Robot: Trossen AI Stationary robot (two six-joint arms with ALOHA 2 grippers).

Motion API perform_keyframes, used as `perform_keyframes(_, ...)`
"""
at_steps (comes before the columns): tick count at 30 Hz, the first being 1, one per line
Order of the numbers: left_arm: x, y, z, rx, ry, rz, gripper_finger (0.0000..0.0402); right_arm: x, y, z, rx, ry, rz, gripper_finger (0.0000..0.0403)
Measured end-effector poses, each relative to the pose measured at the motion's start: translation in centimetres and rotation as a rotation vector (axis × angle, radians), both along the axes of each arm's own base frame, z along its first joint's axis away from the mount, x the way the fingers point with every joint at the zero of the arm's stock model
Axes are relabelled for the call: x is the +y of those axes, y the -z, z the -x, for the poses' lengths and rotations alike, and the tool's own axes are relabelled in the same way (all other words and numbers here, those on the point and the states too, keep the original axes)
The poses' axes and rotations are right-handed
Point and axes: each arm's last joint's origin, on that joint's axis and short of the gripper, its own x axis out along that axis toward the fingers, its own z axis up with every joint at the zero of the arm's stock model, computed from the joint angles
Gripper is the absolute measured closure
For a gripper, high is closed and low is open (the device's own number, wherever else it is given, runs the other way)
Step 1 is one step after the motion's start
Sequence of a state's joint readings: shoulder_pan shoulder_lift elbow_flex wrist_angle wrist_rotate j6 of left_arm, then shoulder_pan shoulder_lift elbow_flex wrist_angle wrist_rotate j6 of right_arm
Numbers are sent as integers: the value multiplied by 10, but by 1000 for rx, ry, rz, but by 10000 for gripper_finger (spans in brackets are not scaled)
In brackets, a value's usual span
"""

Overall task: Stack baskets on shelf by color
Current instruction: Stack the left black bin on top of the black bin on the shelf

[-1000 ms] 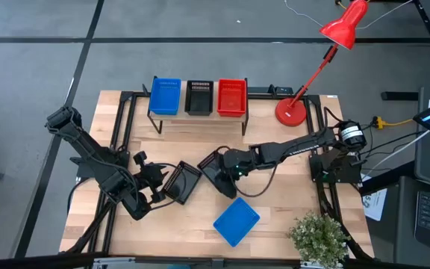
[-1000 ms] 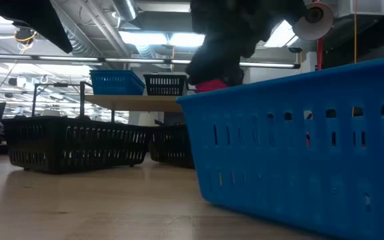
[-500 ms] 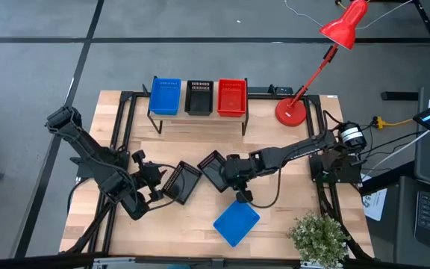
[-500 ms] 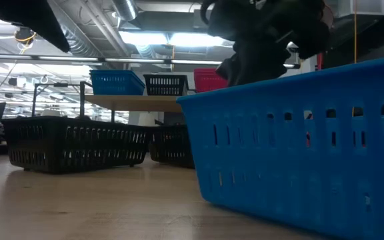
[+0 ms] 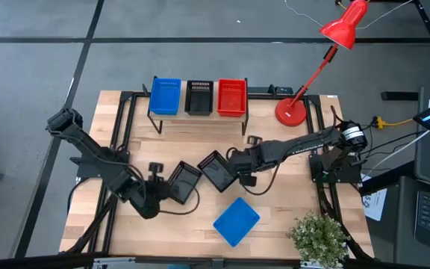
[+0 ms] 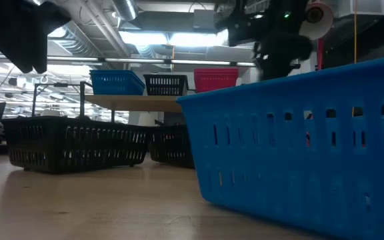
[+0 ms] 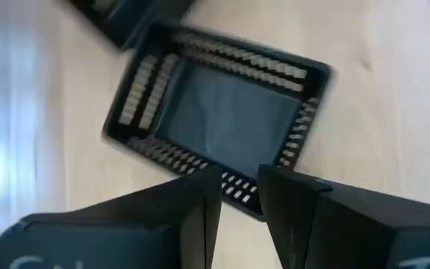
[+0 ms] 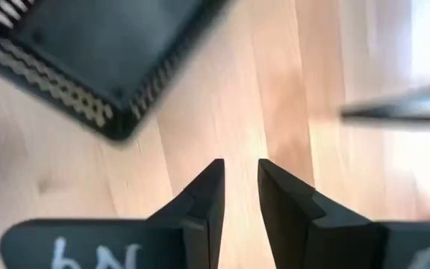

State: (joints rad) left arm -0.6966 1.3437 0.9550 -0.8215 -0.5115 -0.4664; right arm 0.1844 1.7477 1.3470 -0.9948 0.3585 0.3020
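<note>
The shelf stands at the table's far side and bears a blue basket, a black basket and a red basket. Two black baskets lie on the table, one left of the other. A blue basket lies near the front edge. My left gripper hangs over the near edge of the left black basket, fingers a narrow gap apart, empty. My right gripper stands just right of the other black basket, also narrowly open and empty.
A red desk lamp stands at the far right and a potted plant at the near right corner. In the low view the blue basket fills the foreground, with the black baskets behind it on the left.
My left gripper has gone toward the table's near edge, up to the left black basket, and has turned. My right gripper has drawn back from the right black basket toward the table's right and far edges.
</note>
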Motion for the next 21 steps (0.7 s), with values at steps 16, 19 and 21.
perform_keyframes(16,8,13,-37,109,271,164,320,-15,-49,92,-91,270,-50,321)
perform_keyframes(19,7,27,-43,163,260,141,320,-16,-45,104,-162,281,-77,321)
perform_keyframes(21,6,34,-46,187,255,129,320,-16,-38,110,-185,274,-87,321)
